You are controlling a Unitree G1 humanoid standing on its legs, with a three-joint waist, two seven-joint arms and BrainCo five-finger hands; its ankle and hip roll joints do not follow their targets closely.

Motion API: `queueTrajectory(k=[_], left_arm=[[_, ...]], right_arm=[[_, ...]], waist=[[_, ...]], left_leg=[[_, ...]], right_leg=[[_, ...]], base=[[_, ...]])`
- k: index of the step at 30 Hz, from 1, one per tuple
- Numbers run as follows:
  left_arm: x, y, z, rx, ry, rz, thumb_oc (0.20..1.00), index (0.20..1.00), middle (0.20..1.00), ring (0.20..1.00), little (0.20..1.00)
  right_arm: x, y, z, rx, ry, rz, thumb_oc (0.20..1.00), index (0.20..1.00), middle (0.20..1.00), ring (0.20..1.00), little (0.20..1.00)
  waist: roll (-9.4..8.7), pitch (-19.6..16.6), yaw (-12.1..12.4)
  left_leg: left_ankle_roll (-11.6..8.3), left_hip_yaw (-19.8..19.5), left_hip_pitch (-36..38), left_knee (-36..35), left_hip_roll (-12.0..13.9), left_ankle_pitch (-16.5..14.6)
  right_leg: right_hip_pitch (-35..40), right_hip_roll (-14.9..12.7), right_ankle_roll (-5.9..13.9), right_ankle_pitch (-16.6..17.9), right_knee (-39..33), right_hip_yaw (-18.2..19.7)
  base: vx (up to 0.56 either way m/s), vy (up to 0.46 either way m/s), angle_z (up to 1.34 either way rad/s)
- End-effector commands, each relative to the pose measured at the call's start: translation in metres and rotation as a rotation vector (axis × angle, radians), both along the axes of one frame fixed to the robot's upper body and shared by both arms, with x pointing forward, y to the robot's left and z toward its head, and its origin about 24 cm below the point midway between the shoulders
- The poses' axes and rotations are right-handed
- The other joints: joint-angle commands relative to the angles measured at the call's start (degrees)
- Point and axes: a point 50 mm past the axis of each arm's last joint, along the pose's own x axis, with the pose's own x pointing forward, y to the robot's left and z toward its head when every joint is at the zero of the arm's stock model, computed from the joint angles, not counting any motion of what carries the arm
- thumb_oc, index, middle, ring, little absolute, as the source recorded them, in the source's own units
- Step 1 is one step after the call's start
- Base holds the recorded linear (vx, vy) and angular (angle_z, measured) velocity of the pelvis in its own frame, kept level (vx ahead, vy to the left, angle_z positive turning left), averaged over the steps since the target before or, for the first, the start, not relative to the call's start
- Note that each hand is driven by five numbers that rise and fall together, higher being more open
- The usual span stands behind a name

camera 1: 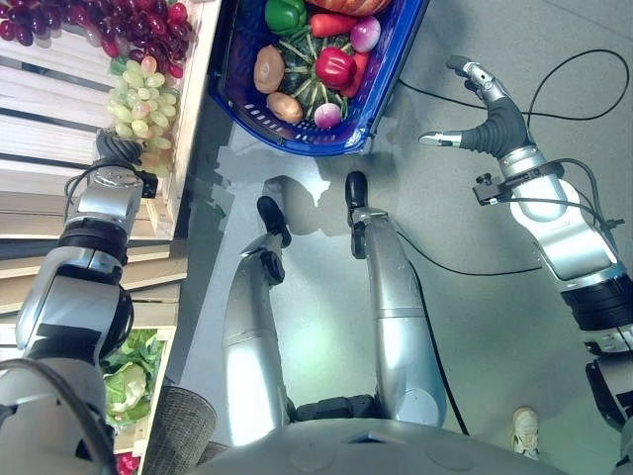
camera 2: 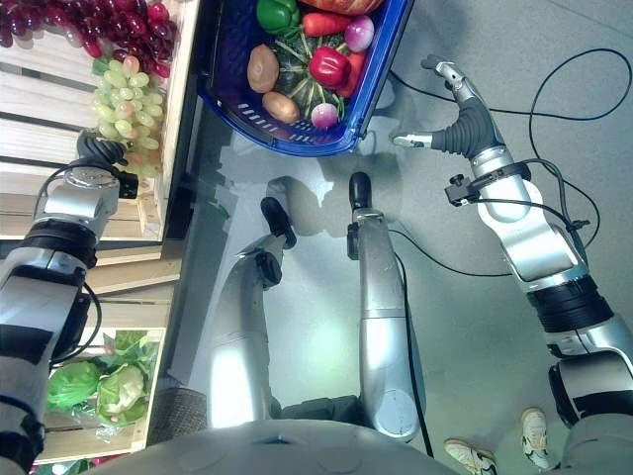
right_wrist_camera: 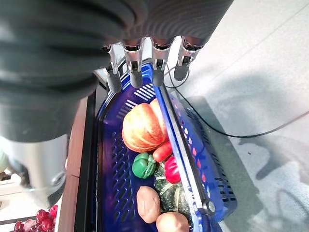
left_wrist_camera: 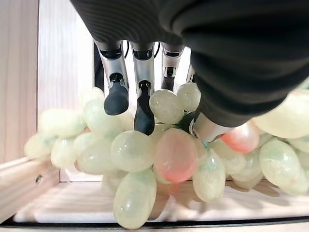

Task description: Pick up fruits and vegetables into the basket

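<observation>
A bunch of green grapes [camera 1: 138,99] with a few pink ones lies in a wooden crate [camera 1: 188,119] on my left. My left hand [camera 1: 117,148] is down on it. In the left wrist view its fingers [left_wrist_camera: 144,104] curl over the top of the grapes [left_wrist_camera: 133,150] and the thumb presses in from the other side. A blue basket [camera 1: 326,146] stands on the floor ahead, holding a green pepper [camera 1: 285,14], a red pepper [camera 1: 334,66], potatoes, a dark green squash and a pumpkin [right_wrist_camera: 142,126]. My right hand [camera 1: 499,124] hovers open to the right of the basket.
Dark red grapes [camera 1: 109,20] fill the crate's far part. A lower crate by my left side holds green cabbages [camera 1: 129,381]. Grey floor stretches right of the basket, with a person's shoe [camera 1: 525,430] at the lower right.
</observation>
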Motion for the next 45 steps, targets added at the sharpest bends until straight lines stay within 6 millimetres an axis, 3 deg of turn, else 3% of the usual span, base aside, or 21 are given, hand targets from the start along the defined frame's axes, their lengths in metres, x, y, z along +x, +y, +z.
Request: queueTrajectory(k=[1,12,16,28,38,45], left_arm=[[0.001,-0.041,-0.049,-0.200,0.069,-0.123,0.200,0.200,0.200,0.200,0.200],[-0.001,-0.067,-0.044,-0.608,-0.181,-0.308,0.200,0.200,0.200,0.200,0.200],[-0.009,-0.068,-0.049,-0.669,-0.218,-0.344,0.200,0.200,0.200,0.200,0.200],[-0.032,-0.055,-0.055,-0.680,-0.299,-0.366,0.200,0.200,0.200,0.200,0.200],[-0.041,-0.058,-0.047,-0.659,-0.324,-0.427,0.200,0.200,0.200,0.200,0.200],[-0.049,-0.062,-0.038,-0.687,-0.355,-0.506,0.200,0.200,0.200,0.200,0.200]], right_arm=[[-0.012,0.019,0.012,0.048,-0.091,0.088,1.000,1.000,1.000,1.000,1.000],[-0.018,0.020,-0.002,0.053,-0.072,0.081,1.000,1.000,1.000,1.000,1.000],[-0.022,0.018,-0.006,0.044,-0.062,0.073,1.000,1.000,1.000,1.000,1.000],[-0.031,0.009,-0.024,-0.011,-0.005,0.045,1.000,1.000,1.000,1.000,1.000],[-0.031,0.017,-0.022,-0.084,-0.009,0.071,1.000,1.000,1.000,1.000,1.000],[-0.027,0.014,-0.017,-0.268,-0.083,-0.036,1.000,1.000,1.000,1.000,1.000]], waist=[[-2.25,1.34,-1.67],[-1.33,1.34,-0.98],[-0.82,1.34,-0.62],[0.48,1.34,0.62],[1.22,1.34,1.82],[1.96,1.34,2.88]], left_leg=[[2.70,4.70,1.50,2.18,-0.37,-4.09],[2.91,4.77,5.50,0.69,-0.98,-4.17],[3.06,4.86,7.09,0.23,-1.27,-4.22],[3.37,4.91,11.22,-1.62,-2.25,-3.86],[3.56,4.67,13.46,-2.13,-2.92,-3.89],[3.88,4.57,14.98,-2.24,-3.34,-4.05]], right_leg=[[1.93,4.79,2.75,1.03,-2.33,1.79],[5.68,4.67,2.75,0.48,-3.18,1.40],[7.22,4.49,2.65,0.18,-3.40,1.20],[11.57,4.12,2.28,-0.49,-4.76,0.66],[14.30,3.71,1.88,-0.82,-5.44,0.14],[16.11,3.31,1.70,-1.04,-5.65,-0.24]], base=[[-0.01,-0.023,0.04],[0.00,0.007,0.02],[-0.01,0.035,0.08],[0.00,0.040,0.03],[0.00,0.015,0.01],[0.00,0.019,0.05]])
